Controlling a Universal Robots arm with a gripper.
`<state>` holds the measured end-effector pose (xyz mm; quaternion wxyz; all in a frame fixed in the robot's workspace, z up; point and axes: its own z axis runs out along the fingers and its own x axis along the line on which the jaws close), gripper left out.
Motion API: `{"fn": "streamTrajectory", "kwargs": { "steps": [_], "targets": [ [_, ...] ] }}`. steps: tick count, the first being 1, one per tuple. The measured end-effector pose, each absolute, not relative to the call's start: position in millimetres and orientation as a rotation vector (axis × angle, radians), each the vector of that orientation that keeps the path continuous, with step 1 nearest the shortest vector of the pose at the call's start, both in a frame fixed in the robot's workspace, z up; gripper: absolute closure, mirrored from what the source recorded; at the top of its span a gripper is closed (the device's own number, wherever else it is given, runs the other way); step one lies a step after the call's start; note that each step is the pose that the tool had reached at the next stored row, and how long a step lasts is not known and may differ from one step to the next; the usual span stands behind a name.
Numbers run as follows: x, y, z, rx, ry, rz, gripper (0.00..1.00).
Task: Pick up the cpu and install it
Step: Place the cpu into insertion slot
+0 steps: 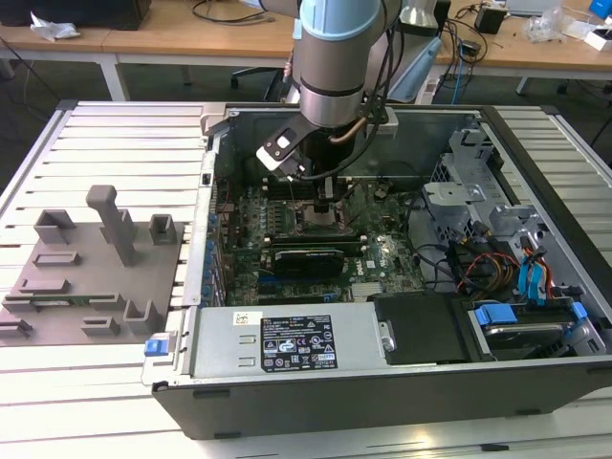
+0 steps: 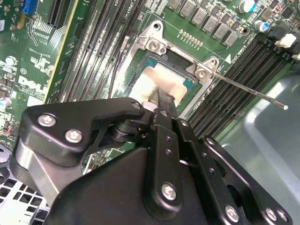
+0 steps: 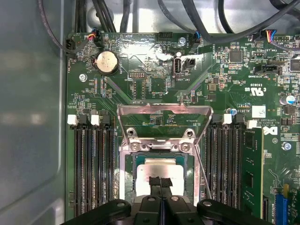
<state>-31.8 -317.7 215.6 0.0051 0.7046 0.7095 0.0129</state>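
Note:
The cpu (image 3: 161, 168), a pale silver square, lies flat inside the open socket (image 3: 127, 183) on the green motherboard; in the second wrist view the cpu (image 2: 159, 78) sits within the metal frame. My gripper (image 3: 160, 182) stands straight over it, its two black fingertips pressed together and resting at the middle of the chip's top plate, with nothing between them. In the second wrist view the gripper (image 2: 162, 102) meets the plate at its middle. In the exterior view the gripper (image 1: 325, 206) reaches down into the open computer case.
The socket's load plate (image 3: 164, 110) is swung up and open, and its thin lever (image 2: 248, 89) sticks out sideways. Black memory slots (image 3: 93, 164) flank the socket. A long black card (image 1: 306, 260) lies just in front. Drive cages and cables (image 1: 488, 220) fill the exterior view's right; a grey fixture (image 1: 96, 277) lies left.

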Motion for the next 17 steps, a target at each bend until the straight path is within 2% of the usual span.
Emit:
{"fn": "streamTrajectory", "kwargs": {
  "steps": [17],
  "targets": [
    [-31.8,-317.7,206.0,2.207,2.222,0.042,0.89]
  ]
}}
